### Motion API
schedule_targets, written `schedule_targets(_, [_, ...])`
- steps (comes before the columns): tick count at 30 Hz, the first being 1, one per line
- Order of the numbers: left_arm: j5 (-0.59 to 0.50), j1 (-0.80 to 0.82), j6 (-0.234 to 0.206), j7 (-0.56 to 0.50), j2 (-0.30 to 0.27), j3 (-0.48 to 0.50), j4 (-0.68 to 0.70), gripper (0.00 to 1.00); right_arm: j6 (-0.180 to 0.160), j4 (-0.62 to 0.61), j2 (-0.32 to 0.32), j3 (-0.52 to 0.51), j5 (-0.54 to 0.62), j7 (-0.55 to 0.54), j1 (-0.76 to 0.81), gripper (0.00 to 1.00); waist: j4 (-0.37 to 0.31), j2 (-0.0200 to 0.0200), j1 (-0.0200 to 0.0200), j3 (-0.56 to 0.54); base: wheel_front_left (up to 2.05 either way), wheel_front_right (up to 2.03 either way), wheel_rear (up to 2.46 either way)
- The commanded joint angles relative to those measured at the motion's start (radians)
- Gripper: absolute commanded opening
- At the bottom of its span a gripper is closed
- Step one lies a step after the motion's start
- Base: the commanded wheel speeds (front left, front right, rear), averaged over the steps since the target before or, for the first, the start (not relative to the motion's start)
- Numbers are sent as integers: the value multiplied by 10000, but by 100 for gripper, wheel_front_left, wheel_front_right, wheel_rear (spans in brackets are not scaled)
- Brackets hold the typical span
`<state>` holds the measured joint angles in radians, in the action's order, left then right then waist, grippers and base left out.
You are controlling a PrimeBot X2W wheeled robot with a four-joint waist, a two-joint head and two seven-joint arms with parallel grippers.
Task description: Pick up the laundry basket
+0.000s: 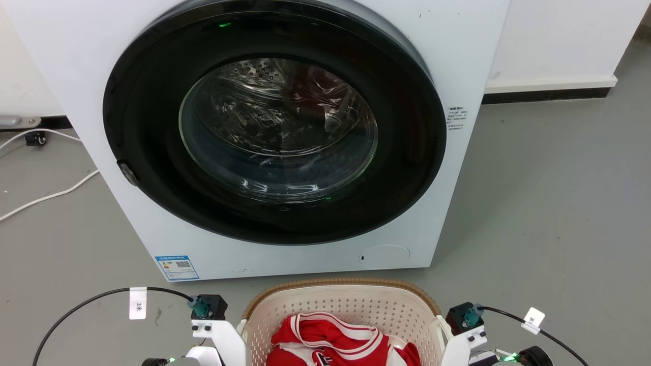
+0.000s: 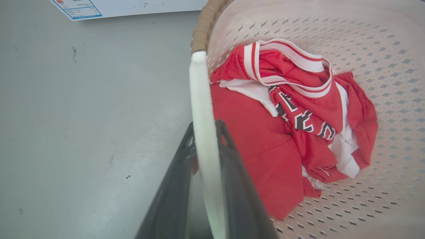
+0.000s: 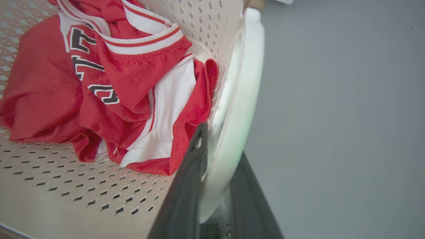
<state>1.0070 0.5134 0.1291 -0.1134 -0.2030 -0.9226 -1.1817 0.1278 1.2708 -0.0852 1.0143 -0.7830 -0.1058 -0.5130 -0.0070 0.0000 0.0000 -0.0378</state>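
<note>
The laundry basket (image 1: 341, 282), cream perforated plastic with a brown woven-look rim, stands on the grey floor just in front of the washing machine and holds a red and white jersey (image 1: 330, 340). In the left wrist view my left gripper (image 2: 205, 131) is shut on the basket's white left handle (image 2: 201, 86), one dark finger on each side. My right gripper (image 3: 220, 146) grips the white right handle (image 3: 247, 66) the same way. The basket's inside wall (image 2: 365, 39) and floor (image 3: 66, 186) show around the jersey. In the head view the basket's near part is cut off by the bottom edge.
A white front-loading washing machine (image 1: 457, 51) with its dark round door (image 1: 277, 132) shut stands directly behind the basket. White cable (image 1: 46, 195) lies on the floor at the left. Black cables (image 1: 81, 305) run from my wrists. Open grey floor (image 1: 559, 203) lies to the right.
</note>
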Motion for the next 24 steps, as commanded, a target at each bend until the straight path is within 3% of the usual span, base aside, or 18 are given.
schedule_targets(1, [38, 186, 18, 81, -35, -40, 13, 0, 53, -3, -1, 98, -19, 64, -89, 0, 3, 0, 0, 5, 0, 0, 0])
schedule_targets(24, [643, 293, 18, 203, -119, -610, -42, 0, 53, 59, -27, 621, -586, 128, -193, 0, 4, 0, 0, 107, 0, 0, 0])
